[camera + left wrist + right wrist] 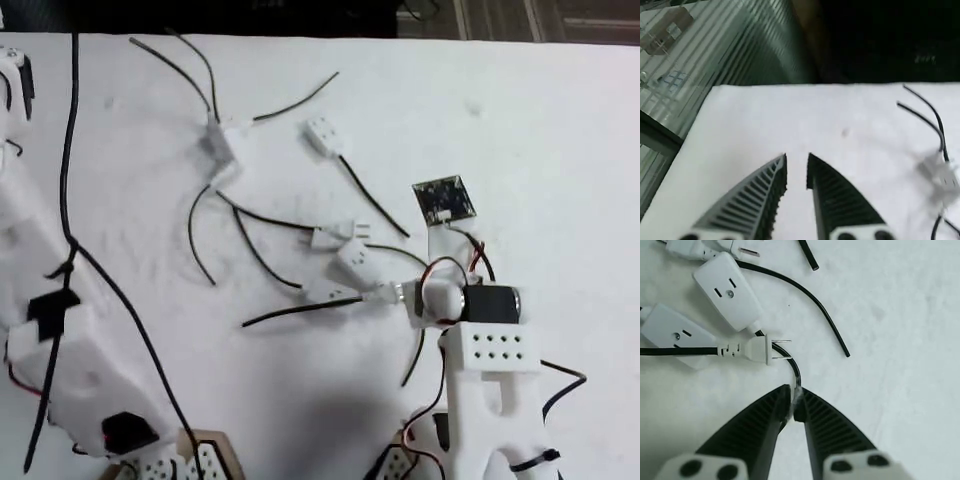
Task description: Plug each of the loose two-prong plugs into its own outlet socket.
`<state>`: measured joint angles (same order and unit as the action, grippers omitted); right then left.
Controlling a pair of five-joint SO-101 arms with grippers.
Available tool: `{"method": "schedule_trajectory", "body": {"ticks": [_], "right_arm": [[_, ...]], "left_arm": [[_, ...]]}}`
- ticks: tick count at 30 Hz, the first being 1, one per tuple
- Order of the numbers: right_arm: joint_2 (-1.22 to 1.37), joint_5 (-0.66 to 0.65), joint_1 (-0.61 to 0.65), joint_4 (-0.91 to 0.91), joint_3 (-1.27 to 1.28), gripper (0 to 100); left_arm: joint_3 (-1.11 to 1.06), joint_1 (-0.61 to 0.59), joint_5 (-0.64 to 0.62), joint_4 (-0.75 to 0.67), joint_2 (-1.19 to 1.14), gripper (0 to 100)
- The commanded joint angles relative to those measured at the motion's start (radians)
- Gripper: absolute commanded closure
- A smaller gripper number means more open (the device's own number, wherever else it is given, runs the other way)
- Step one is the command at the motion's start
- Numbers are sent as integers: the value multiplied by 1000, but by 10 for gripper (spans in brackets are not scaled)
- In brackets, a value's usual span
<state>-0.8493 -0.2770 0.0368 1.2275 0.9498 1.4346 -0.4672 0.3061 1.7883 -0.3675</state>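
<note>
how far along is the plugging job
Done: nothing I can confirm; the two-prong plug lies loose, prongs bare, beside an empty outlet socket. In hand: the right gripper pinches a black cord. The left gripper is open, empty. Left: plugging it in.

**White table, dark surround**

A white table (pixel 540 110) spans the scene. Past its far edge lies dark floor (pixel 250 15), with paler boards (pixel 500 18) at the far right. Slatted blinds (pixel 715 45) stand beyond one far corner of the table.
</note>
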Motion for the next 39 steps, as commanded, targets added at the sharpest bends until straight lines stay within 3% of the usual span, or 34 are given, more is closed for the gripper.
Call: {"method": "schedule_trajectory", "body": {"ticks": [1,7,12,23,29,39], "right_arm": [[-12,-5,16,-10,-77,978],[-10,-5,113,48,-132,947],[-10,-9,182,67,-138,877],[168,-477,232,116,-195,889],[344,-674,239,79,-218,889],[509,-746,232,-74,-212,857]], "left_arm": [[-356,-1,28,0,260,949],[-825,-1,34,-12,564,977],[-1194,-1,35,-120,757,977],[-1924,16,37,-434,1099,977],[-2163,59,37,-534,1181,977],[-2331,73,37,-647,1211,977]]}}
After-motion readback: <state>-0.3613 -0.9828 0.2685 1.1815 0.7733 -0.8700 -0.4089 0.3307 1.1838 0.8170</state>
